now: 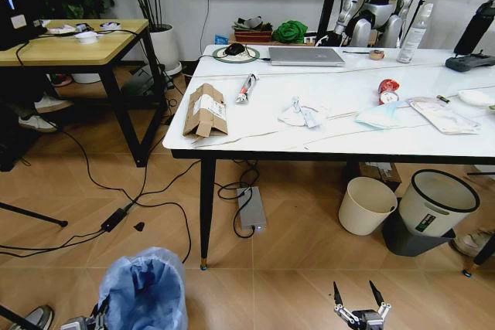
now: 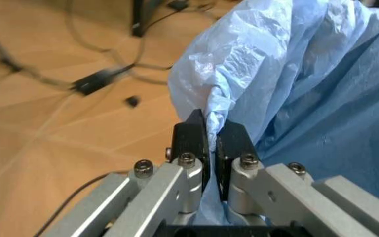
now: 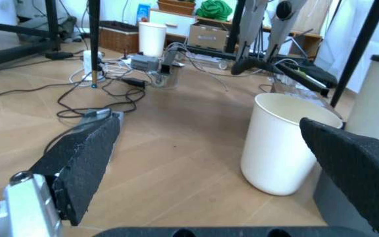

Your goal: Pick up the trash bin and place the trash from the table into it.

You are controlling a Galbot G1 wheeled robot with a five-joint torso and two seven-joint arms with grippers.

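Observation:
The trash bin [image 1: 144, 291], lined with a crinkled light-blue bag, stands at the lower left, over the wooden floor in front of the table [image 1: 255, 141]. My left gripper [image 2: 210, 127] is shut on the bag-covered rim of the bin [image 2: 295, 84]. Low at the right, my right gripper [image 1: 360, 299] hangs open and holds nothing. On the white table lie a flattened cardboard box [image 1: 205, 111], a crumpled tissue [image 1: 302, 113], a pale-blue face mask [image 1: 377, 116], a red wrapper [image 1: 387, 90] and a clear packet [image 1: 441, 113].
Under the table's right side stand a cream bucket-like bin [image 1: 365, 205] and a grey bin with a black rim [image 1: 435, 202]. Cables [image 1: 116, 218] and a power box [image 1: 250, 208] lie on the floor. A wooden desk [image 1: 69, 44] stands left; a laptop [image 1: 304, 56] sits at the table's back.

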